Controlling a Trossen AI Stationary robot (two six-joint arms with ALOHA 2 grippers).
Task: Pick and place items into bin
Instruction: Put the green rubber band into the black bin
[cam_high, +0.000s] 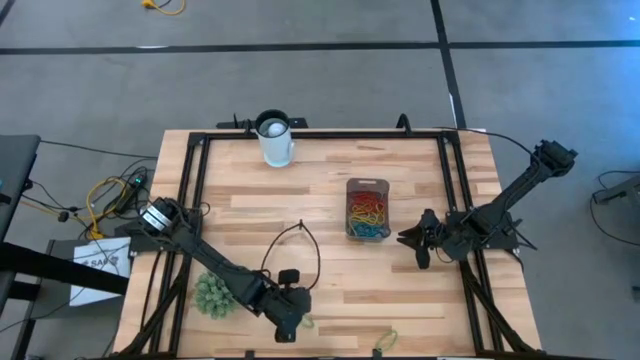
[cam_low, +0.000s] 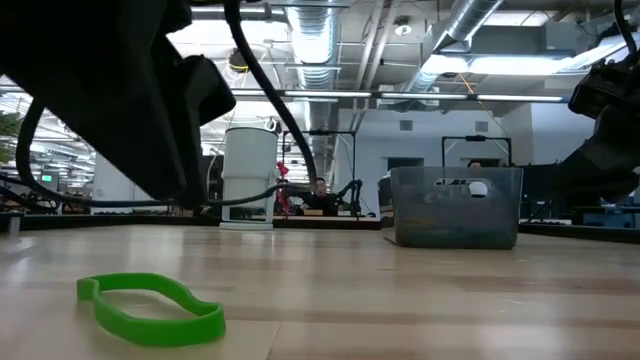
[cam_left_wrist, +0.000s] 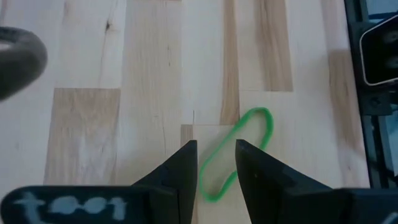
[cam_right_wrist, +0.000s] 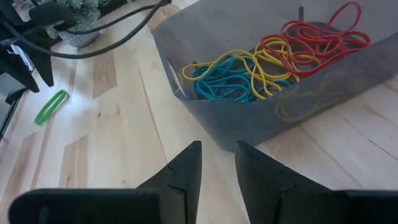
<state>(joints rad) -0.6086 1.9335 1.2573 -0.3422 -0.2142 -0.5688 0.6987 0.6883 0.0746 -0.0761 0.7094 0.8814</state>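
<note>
- My left gripper (cam_left_wrist: 212, 167) hangs low over the near edge of the table, its two dark fingers slightly spread, with one end of a green band (cam_left_wrist: 238, 153) lying flat on the wood in the gap between them.
- From overhead, that left gripper (cam_high: 288, 322) sits at the near middle of the table, and the green band (cam_high: 306, 321) shows just beside it.
- A second green band (cam_high: 386, 338) lies on the boards nearer the front edge, well apart from the first, which shows in the foreground of the low view (cam_low: 150, 308).
- A green potted plant (cam_high: 212, 293) rests just beside the left arm.
- My right gripper (cam_right_wrist: 217, 163) waits with fingers parted and empty, close to the wall of the bin (cam_right_wrist: 292, 102).
- Overhead, the right gripper (cam_high: 415, 240) stands just right of the clear grey bin (cam_high: 367, 184) at mid-table.
- Inside the bin lie tangled red bands (cam_right_wrist: 314, 40), yellow bands (cam_right_wrist: 245, 62) and blue bands (cam_right_wrist: 217, 84).
- A white cup (cam_high: 275, 140) stands upright at the far edge of the table (cam_high: 330, 190).
</note>
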